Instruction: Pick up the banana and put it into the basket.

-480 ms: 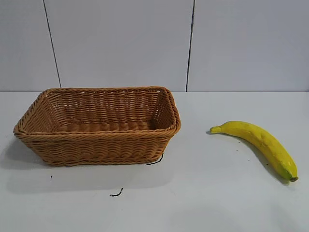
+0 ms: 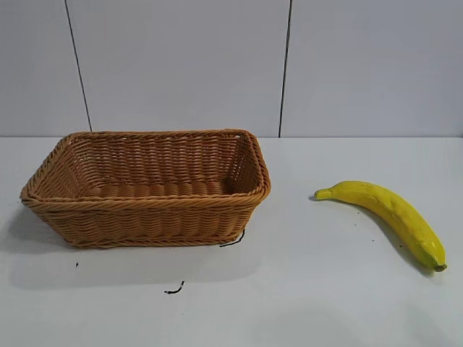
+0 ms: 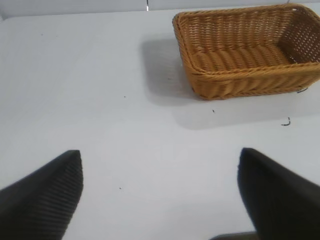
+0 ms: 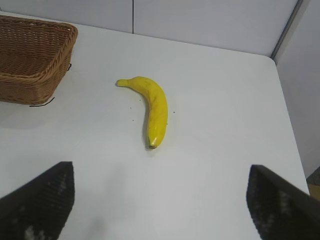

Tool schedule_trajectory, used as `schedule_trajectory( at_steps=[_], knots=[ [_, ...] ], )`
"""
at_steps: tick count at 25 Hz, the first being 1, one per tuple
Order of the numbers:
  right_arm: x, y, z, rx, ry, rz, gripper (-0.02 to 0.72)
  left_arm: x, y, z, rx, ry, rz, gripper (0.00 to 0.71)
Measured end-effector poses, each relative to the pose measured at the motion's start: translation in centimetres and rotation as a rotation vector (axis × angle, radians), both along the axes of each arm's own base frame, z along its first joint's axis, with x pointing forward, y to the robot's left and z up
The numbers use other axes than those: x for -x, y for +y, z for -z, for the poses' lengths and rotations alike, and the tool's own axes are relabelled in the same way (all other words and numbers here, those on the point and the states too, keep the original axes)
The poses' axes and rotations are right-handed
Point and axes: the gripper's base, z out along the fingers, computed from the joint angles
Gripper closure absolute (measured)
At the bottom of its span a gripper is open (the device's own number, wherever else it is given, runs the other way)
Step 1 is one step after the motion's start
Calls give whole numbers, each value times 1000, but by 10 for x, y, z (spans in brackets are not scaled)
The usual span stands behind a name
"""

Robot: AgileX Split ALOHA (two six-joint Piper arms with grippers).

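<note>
Nothing of the task looks done yet; the banana (image 2: 387,212) lies flat on the white worktop (image 2: 304,296), well apart from the basket (image 2: 148,189) on its open side, its stem end pointing back toward the basket; picking it up, carrying it over and setting it down inside are all left. The basket stands upright on the worktop and holds nothing; its woven floor shows bare in the exterior and left wrist views. The right gripper (image 4: 160,210) hangs above the worktop short of the banana, fingers spread wide and holding nothing, the banana lying ahead between them; the left gripper (image 3: 160,197) is likewise wide open and empty, parked over bare worktop near the basket.
</note>
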Motion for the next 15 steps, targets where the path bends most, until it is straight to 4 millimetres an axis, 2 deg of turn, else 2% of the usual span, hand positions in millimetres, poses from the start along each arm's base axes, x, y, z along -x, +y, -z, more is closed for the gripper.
schedule_trajectory(
  at_steps=[4,7,10,15],
  knots=[
    [-2,-2,-4,-4,9,22,69,0,0,0,0,0,0,75],
    [-14,-3,-17,-14,54,45,69,0,0,0,0,0,0,75],
    [-35,-4,-35,-16,106,49,69,0,0,0,0,0,0,75],
    [-86,-5,-59,-19,243,53,69,0,0,0,0,0,0,75]
  ],
)
